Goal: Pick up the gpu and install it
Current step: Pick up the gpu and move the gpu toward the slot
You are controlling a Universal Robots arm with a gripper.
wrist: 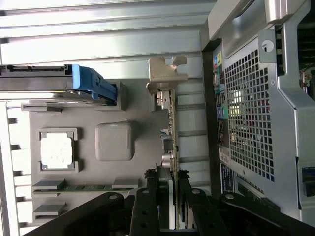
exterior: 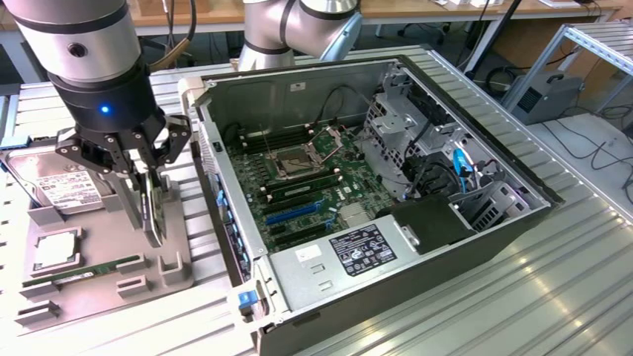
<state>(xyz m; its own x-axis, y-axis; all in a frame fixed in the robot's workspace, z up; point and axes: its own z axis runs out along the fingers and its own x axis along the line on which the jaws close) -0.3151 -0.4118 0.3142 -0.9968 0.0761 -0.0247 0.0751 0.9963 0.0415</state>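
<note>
1. Gripper (wrist: 168, 173) fingers, close under the wrist camera, are clamped on the gpu (wrist: 171, 132), one on each flat face of the card, which stands on edge.
2. At the exterior view's far left, a hard drive (exterior: 59, 189) with a white label sits in the grey fixture (exterior: 148, 293). Nearer the front of that fixture lie a square processor (exterior: 55, 251) and a narrow green memory stick (exterior: 87, 271).
3. Just right of them, the gripped gpu stands upright over the fixture with its pale metal bracket (wrist: 167, 78) at one end (whether its lower edge is clear of its slot I cannot tell).
4. Next comes the open computer case (exterior: 425, 297), lying on its side on the ribbed metal table (exterior: 554, 297), just beside the fixture.
5. Inside the case, the green motherboard (exterior: 307, 185) faces up. A labelled power supply (exterior: 348, 252) sits toward the front, with a drive cage (exterior: 396, 126) and black cables (exterior: 435, 178) toward the exterior view's right.
</note>
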